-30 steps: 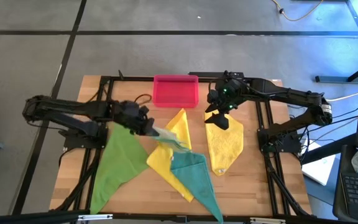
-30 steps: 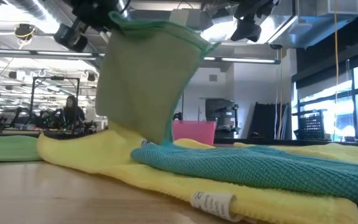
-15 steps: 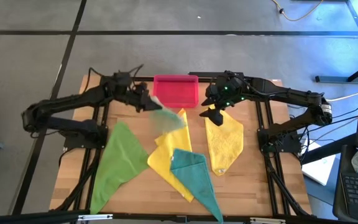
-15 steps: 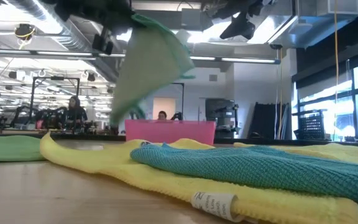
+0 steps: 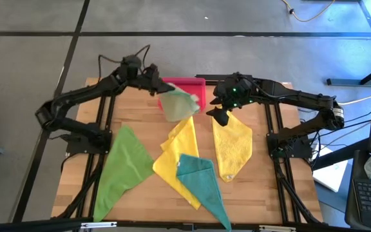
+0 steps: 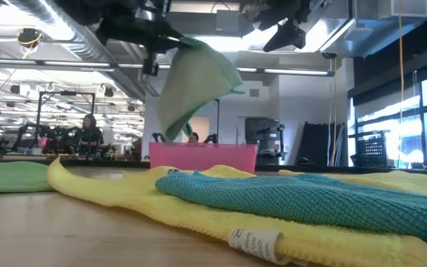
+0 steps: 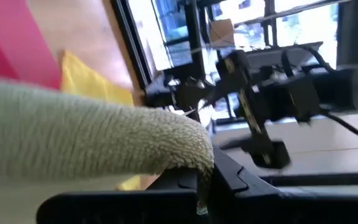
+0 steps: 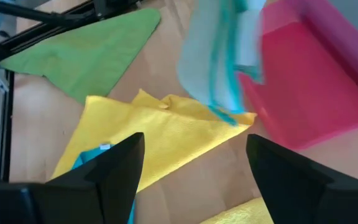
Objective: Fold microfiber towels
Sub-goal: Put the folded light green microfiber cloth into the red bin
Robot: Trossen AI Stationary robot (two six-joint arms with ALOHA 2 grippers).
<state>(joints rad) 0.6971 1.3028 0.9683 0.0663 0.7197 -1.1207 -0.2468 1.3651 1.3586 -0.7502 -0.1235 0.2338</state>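
A folded pale olive towel with a teal edge hangs in the air over the near left part of the pink tray. My left gripper is shut on it and reaches in from the table's left. The same towel shows high above the tray in the low view. My right gripper hangs open over the far end of a yellow towel, touching nothing. A bright green towel, another yellow one and a teal one lie flat on the table. My left gripper pinches the folded towel's upper edge between its two fingers, several layers together. The fingers come nearly level from the table's left. The towel hangs slack below them, clear of the table and above the tray.
The teal towel lies partly on the middle yellow one. Black frame rails run along the table's left and right sides. Bare wood lies between the tray and the towels.
My left gripper has swung toward the table's far edge and right, from over the middle yellow towel to the pink tray, rising a little. The pale olive towel went with it, still hanging from the shut fingers.
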